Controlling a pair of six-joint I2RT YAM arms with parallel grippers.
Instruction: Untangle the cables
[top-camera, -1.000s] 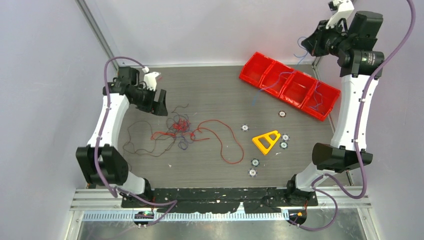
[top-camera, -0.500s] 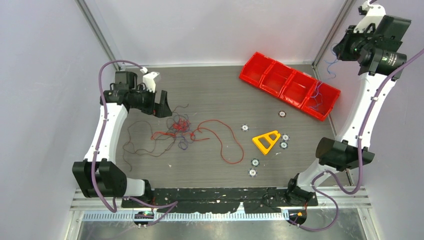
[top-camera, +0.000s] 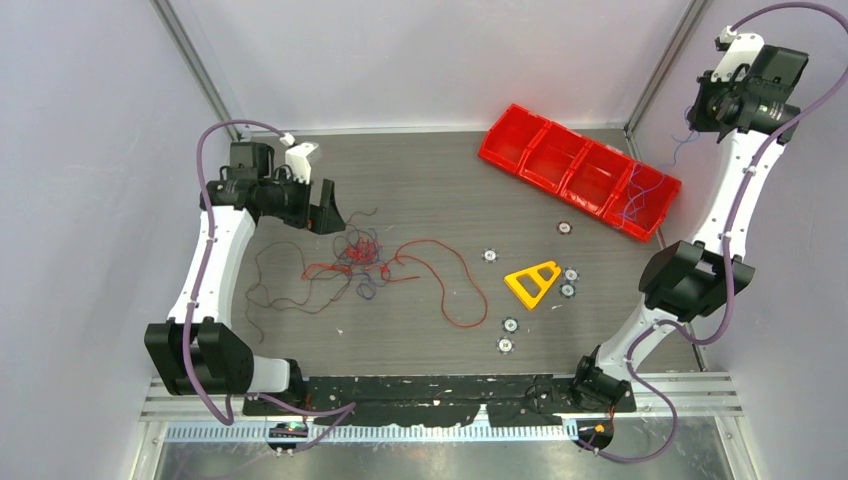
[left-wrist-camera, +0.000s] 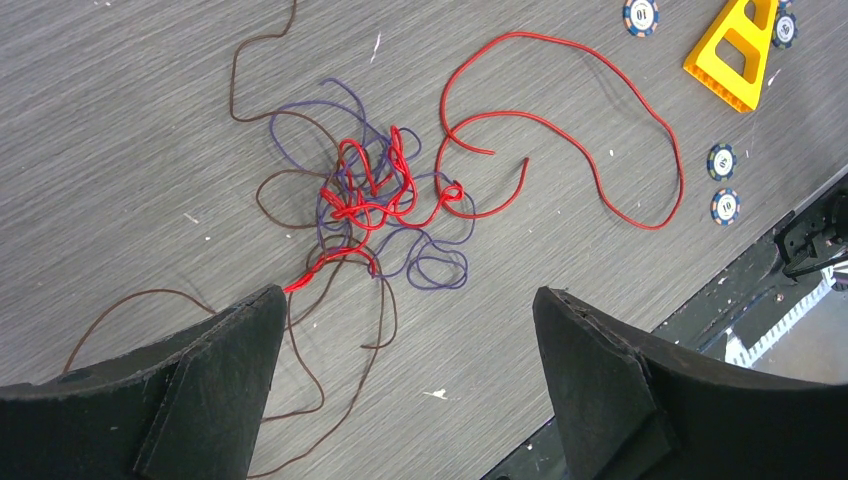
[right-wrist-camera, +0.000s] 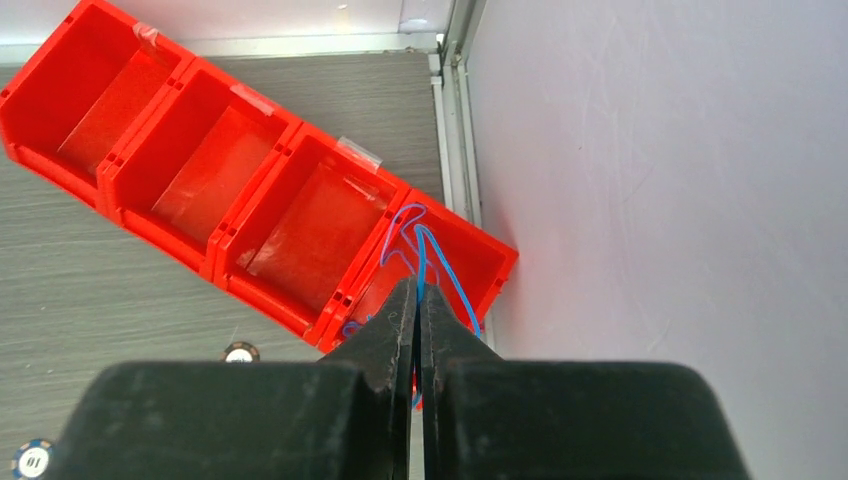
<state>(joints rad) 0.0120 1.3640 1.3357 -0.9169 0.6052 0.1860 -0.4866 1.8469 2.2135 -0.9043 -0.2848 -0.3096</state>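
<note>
Our right end effector (right-wrist-camera: 417, 290), upper right, is clenched on a blue wire (right-wrist-camera: 441, 265) dangling into the end compartment of the red bin (right-wrist-camera: 214, 238), we think to keep it apart. Our left end effector (left-wrist-camera: 408, 300) hangs released over the knotted wires (left-wrist-camera: 372, 195), centre-left on the desk (left-wrist-camera: 120, 120), ready to pick.

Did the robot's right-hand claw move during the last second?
Yes. The right gripper swung rightward, from above the red tray's far edge to beyond its right end, holding a blue cable.

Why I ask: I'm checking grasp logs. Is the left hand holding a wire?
No, the left hand is wide open above the tangle, with no wire pinched in it.
</note>
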